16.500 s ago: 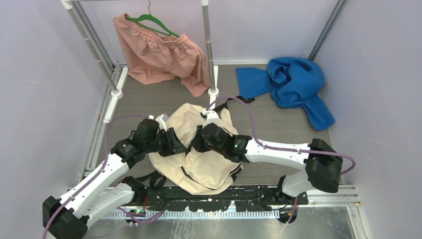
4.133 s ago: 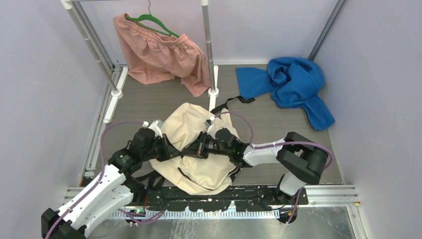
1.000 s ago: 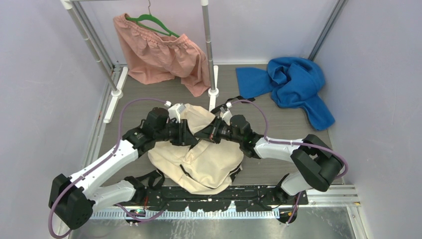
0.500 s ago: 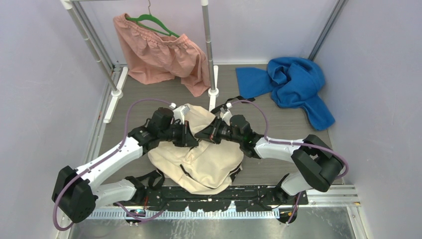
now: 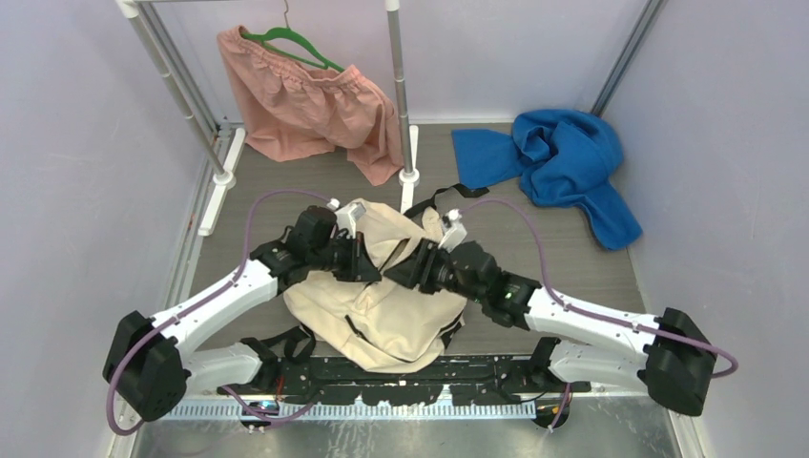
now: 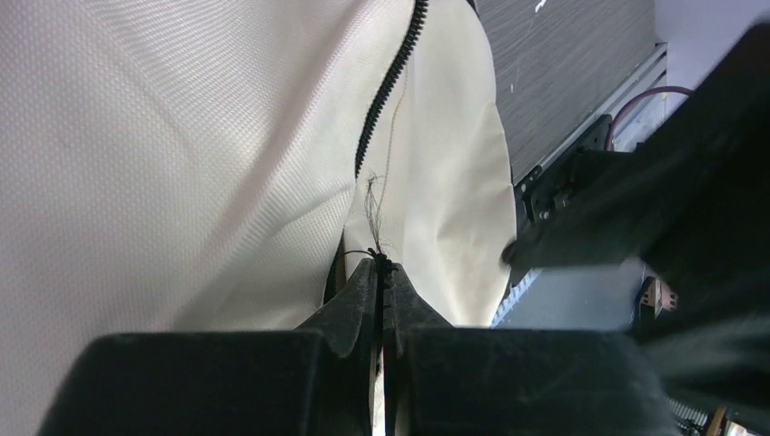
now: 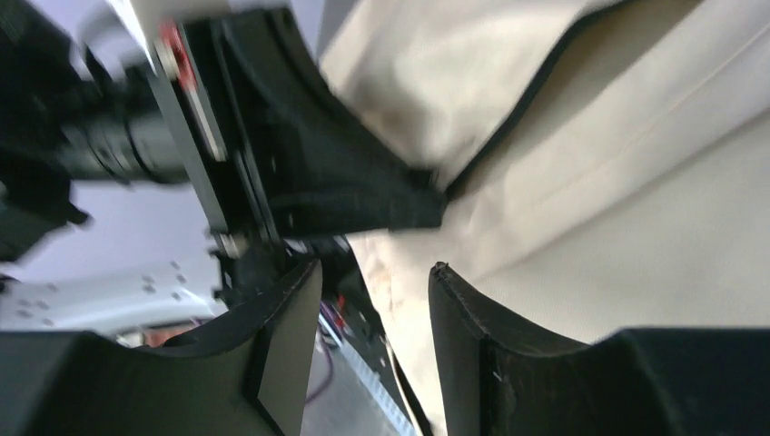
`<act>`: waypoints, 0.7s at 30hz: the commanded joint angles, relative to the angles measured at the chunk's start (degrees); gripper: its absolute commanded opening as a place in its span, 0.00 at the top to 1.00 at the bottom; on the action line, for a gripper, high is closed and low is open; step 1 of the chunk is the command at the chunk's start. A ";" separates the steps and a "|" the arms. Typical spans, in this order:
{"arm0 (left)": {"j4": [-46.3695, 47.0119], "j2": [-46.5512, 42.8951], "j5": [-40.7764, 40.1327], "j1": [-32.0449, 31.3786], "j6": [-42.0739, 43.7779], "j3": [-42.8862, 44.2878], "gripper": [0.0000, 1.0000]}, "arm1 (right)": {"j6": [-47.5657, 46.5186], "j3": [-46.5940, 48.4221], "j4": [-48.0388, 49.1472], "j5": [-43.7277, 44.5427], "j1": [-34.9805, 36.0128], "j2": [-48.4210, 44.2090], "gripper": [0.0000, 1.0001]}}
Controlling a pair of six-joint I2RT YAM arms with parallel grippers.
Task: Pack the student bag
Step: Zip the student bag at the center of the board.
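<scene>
1. Cream-beige soft fabric student bag (image 5: 382,310) lies flat mid-table between the two arms. Its near edge reaches the black base rail (image 5: 429,370), and a black strap (image 5: 466,189) trails off its far end beside the white foot of the metal rack post (image 5: 401,95).
2. Room: bare grey wood-grain tabletop (image 5: 277,191) shows left of the bag, beyond it, and on the right between the bag and the blue cloth. Pale lilac walls close in three sides.
3. Counts: one bag; one pink gathered garment (image 5: 305,100) on one green hanger (image 5: 307,46), far left; one crumpled blue fleece cloth (image 5: 563,162), far right, well apart from the bag.
4. Left gripper (image 6: 377,272): fingers pressed together, pinching the bag's black zipper edge, with frayed thread sticking out at the tips.
5. Right gripper (image 7: 372,272): fingers apart with nothing between them, just over the bag fabric, tips close to the left gripper.
6. Bag contents: can't tell, interior hidden. Only the outer fabric and the black zipper line (image 6: 390,91) are visible.
</scene>
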 commanded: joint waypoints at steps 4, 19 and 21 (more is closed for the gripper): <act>5.98 3.71 2.55 -0.26 -1.65 3.18 1.00 | -8.20 3.51 -4.92 14.54 14.79 6.65 0.46; 6.86 6.32 3.12 -0.24 -2.75 5.37 1.00 | -9.25 6.93 -3.78 17.74 19.05 17.64 0.99; 6.88 7.23 2.69 -0.25 -2.73 6.07 1.00 | -9.60 6.25 -3.76 17.80 19.65 17.17 0.99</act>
